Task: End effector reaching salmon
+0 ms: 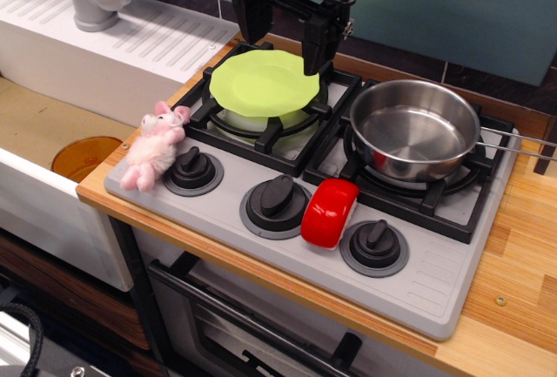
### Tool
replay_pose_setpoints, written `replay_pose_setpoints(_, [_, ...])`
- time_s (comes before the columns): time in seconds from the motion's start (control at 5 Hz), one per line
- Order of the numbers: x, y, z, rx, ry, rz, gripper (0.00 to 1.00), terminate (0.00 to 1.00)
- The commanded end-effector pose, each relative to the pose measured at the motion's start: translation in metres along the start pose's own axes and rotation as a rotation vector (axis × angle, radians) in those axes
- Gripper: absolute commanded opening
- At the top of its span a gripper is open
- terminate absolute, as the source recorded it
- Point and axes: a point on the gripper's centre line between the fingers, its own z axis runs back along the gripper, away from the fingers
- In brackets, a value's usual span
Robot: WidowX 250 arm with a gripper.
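While the grey toy stove top (452, 294) sits on the wooden tabletop (513, 325), the big black end effector (283, 37) hangs at the back, above the far edge of the round lime-green plate (261, 81) on the rear-left burner. Its two dark fingers (315, 46) point down, spread well apart, and they hold nothing. To the right sits the shiny steel pan (418, 129), its thin handle running off toward the edge. Now the target: the small glossy red plastic salmon chunk (329, 212), white along one side, lies at the front of the stove between the middle black knob (277, 198) and the right black knob (376, 242), touching or nearly touching both. That is well away from the end effector. I'd say the clean line is forward and down, passing left of the pan rim, fingers kept wide so they straddle the chunk rather than clip a knob. Over at the left corner, the fluffy pink plush animal (155, 146) is no concern.
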Motion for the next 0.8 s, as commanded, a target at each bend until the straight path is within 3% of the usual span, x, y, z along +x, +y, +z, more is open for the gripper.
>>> replay_pose_setpoints(0.0, [0.0,0.0,0.0,0.0,0.0,0.0,1.0,0.0])
replay_pose_setpoints(0.2, [-0.015,0.0,0.009,0.053,-0.001,0.053,1.0,0.0])
replay_pose_setpoints(0.6, [-0.027,0.008,0.026,0.07,0.004,0.059,1.0,0.0])
